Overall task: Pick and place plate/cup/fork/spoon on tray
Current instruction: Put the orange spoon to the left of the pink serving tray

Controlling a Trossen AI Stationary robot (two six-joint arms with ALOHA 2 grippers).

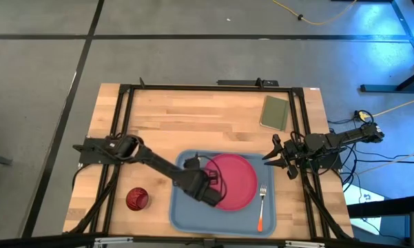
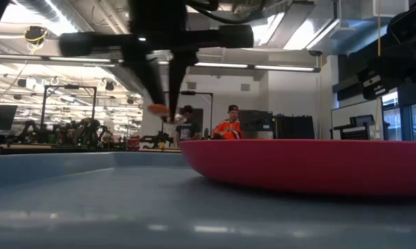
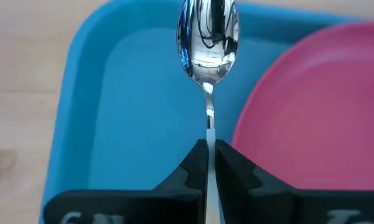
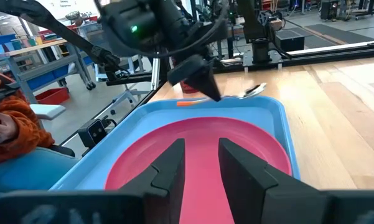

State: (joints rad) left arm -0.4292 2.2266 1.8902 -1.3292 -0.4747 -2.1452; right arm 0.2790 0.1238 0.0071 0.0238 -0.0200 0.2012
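Observation:
The light blue tray (image 1: 182,213) lies at the table's near middle. On it sit the pink-red plate (image 1: 240,180) and, to the plate's right, the orange-handled fork (image 1: 262,207). The dark red cup (image 1: 137,199) stands on the wood left of the tray. My left gripper (image 3: 210,146) hangs over the tray's far left part, shut on the spoon (image 3: 208,37). The spoon's bowl sticks out beyond the fingers. My right gripper (image 1: 282,157) waits open at the table's right edge. My left gripper pinches the spoon's thin metal neck (image 3: 210,127) between its two fingers, just behind the bowl. The fingers slant down from the left side. The spoon is lifted clear above the tray floor, bowl (image 4: 255,90) on one side of the fingers, orange handle (image 4: 187,102) on the other.
A small green pad (image 1: 275,112) lies at the table's far right. Black frame rails run along the table's left, right and far sides. Bare tray floor (image 3: 149,106) shows left of the plate, under the spoon. A person in orange (image 2: 228,128) stands in the room behind.

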